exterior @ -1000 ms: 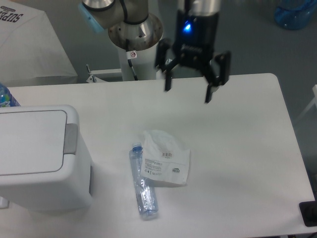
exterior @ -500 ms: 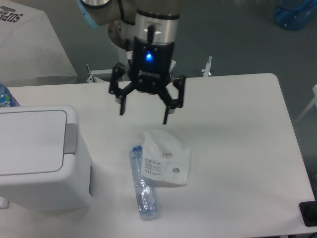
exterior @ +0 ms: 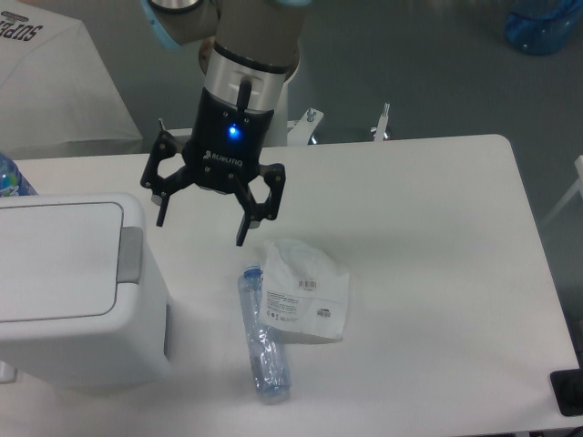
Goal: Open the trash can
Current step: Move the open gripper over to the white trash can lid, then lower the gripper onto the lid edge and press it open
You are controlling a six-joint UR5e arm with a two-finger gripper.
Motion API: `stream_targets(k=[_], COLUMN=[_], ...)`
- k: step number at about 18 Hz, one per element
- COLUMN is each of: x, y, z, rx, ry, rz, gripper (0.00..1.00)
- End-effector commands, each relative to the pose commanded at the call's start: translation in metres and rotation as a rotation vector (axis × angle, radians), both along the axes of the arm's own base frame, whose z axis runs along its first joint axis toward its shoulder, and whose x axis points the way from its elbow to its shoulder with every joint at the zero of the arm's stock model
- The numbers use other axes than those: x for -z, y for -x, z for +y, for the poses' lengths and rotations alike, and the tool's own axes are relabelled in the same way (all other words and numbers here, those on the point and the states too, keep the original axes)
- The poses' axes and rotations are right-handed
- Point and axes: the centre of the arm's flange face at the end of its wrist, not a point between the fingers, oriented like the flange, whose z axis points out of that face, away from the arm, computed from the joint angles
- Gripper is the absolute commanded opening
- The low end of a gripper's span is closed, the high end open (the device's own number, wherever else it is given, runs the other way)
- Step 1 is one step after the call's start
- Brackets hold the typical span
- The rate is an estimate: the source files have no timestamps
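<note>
Claw (exterior: pixel 202 232) (fingers spread) hangs beside the lidded trash can (exterior: pixel 77 291)

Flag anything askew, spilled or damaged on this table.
Nothing damaged or spilled. A plastic bottle lies on its side beside a white packet, seemingly touching it. The trash can sits upright, lid closed; the open claw holds nothing.

Trash can (exterior: pixel 64 291) smooth white plastic, grey tab; bottle (exterior: pixel 263 341) clear plastic; bag (exterior: pixel 302 291) crinkled white; table (exterior: pixel 437 273) matt.
</note>
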Motion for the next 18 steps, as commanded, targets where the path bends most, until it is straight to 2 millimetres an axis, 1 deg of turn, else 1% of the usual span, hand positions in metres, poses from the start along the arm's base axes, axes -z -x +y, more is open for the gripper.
stream_targets(k=[1, 3, 5, 6, 10, 11, 13, 18], x=[0.002, 0.005, 0.014, 0.018, 0.023, 0.029, 0.033, 0.037], y=[0.001, -0.005, -0.012, -0.012, -0.012, -0.013, -0.017, -0.016], z=[0.002, 0.007, 0.014, 0.017, 0.021, 0.023, 0.024, 0.024], rx=[-0.001, 0.003, 0.021, 0.026, 0.029, 0.033, 0.038, 0.037], ry=[-0.003, -0.001, 0.013, 0.017, 0.020, 0.028, 0.034, 0.038], rz=[0.001, -0.005, -0.011, -0.011, -0.013, -0.018, -0.024, -0.029], gripper=[1.00, 1.00, 1.00, 1.00, 1.00, 1.00, 1.00, 1.00])
